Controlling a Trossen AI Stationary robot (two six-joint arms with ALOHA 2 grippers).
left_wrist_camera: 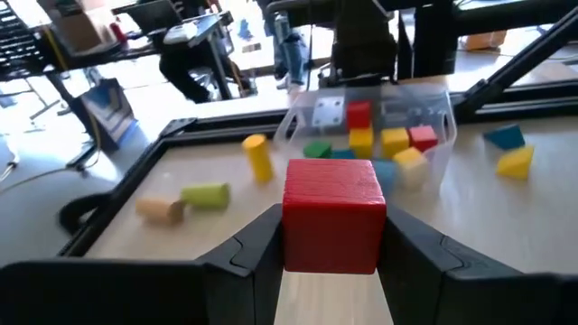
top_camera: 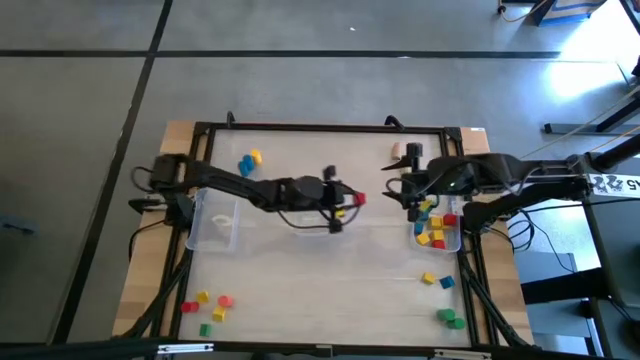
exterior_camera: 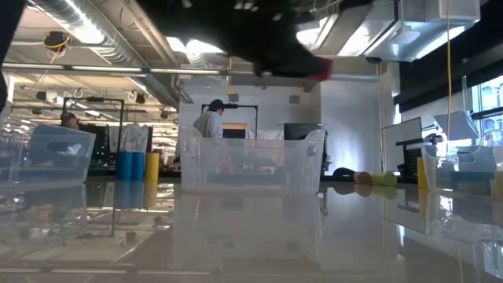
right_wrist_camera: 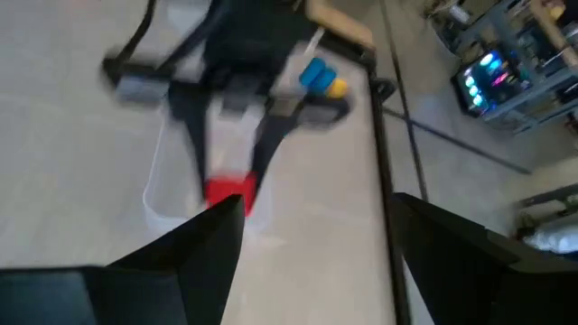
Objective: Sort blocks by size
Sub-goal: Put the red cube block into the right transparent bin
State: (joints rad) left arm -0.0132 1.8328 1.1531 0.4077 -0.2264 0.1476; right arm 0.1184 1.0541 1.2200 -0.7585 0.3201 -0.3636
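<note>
My left gripper (top_camera: 352,200) reaches to the table's middle and is shut on a red cube (left_wrist_camera: 332,215), which also shows high above the table in the low view (exterior_camera: 318,72). My right gripper (right_wrist_camera: 312,262) stands open with nothing between its fingers, high over the table to the left of the clear bin (top_camera: 450,240) at the right, which holds several red, yellow, blue and green blocks (left_wrist_camera: 388,140). Yellow (left_wrist_camera: 257,158), green (left_wrist_camera: 206,194) and tan (left_wrist_camera: 161,209) cylinders lie on the table by the far edge. My left gripper pinches the red cube by two opposite side faces (left_wrist_camera: 293,226), one finger on each. The fingers come nearly level from the table's left and point toward the right bin. The cube sits upright between them, lifted clear of the table.
A second clear bin (top_camera: 215,222) stands at the left. Blue and yellow blocks (top_camera: 248,162) lie far left, several blocks (top_camera: 205,305) near left, and yellow, blue and green ones (top_camera: 440,295) near right. A black frame (top_camera: 320,128) rims the table. People stand in the room behind.
</note>
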